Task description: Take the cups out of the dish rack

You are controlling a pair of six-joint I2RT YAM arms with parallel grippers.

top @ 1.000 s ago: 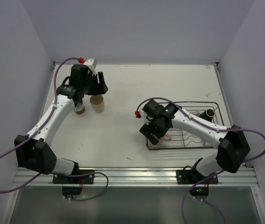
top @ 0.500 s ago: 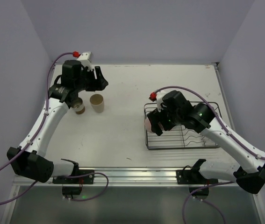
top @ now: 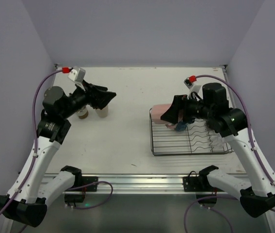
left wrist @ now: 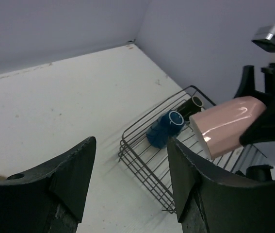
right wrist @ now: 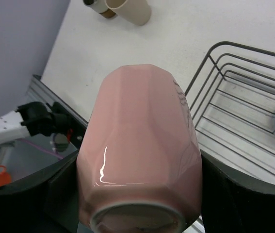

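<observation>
Top external view shows the job partly done. Two cups stand upright on the table [top: 137, 87] towards its far-left corner, touching or nearly so: a beige cup [top: 101, 111] and a tan cup [top: 83, 114] on its left. Both are well apart from the dish rack [top: 152, 138], which sits by the table's right edge, so I count them as unloaded.

A third one is on its way. The right gripper [top: 172, 114] holds the pink cup [top: 157, 108] on its side in the air, over the rack's far-left corner. The right wrist view shows the jaws pressed against the cup's two flanks, with its base towards the camera. It is clear of the wires but has not been set down on the table.

Three cups are left in the rack, one of them clear, as the left wrist and top external views show. A blue cup [left wrist: 162, 130] lies on its side near the rack's left end. A dark cup [left wrist: 195, 103] lies further along by the far rim; from above, the right arm hides it.

The left gripper [top: 103, 97] hangs in the air above the two standing cups, pointing towards the rack. Its jaws are partly open with nothing between them.

By my reckoning that makes two of six done, one in hand and three to fetch. The pink cup most likely needs a free spot on the table beside the other two, and then the blue one looks the nearest reach
</observation>
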